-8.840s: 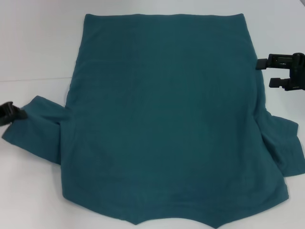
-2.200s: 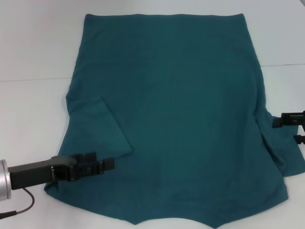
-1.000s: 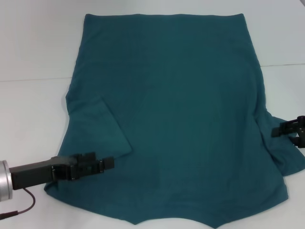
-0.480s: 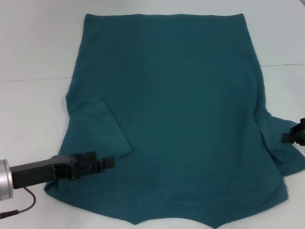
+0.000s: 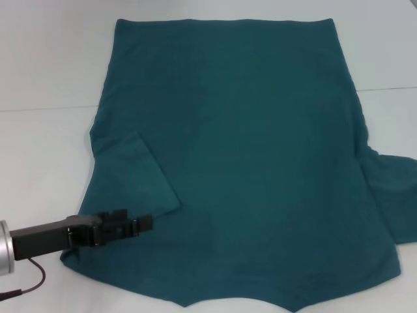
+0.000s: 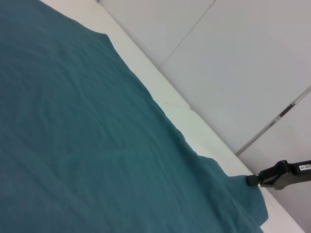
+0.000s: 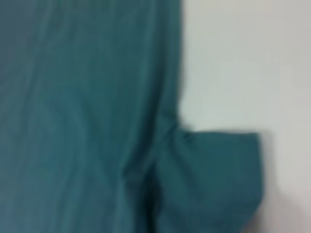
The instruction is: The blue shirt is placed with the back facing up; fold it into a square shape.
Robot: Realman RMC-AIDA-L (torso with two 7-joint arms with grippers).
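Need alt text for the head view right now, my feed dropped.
A blue shirt lies back-up on a white table, its left sleeve folded onto the body. The left gripper hovers over the shirt near that sleeve; the right gripper is out of frame.

Bright, even overhead light with soft shadows; head view sharp, right wrist view blurred throughout.

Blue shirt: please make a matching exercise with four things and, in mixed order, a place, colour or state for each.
Things:
1. left sleeve
2. right sleeve
3. left gripper
4. table

Descriptions:
A. white
B. sticking out sideways from the blue shirt
C. folded in over the shirt's back
D. over the shirt, just beside the folded sleeve

Pairs: 1-C, 2-B, 3-D, 4-A
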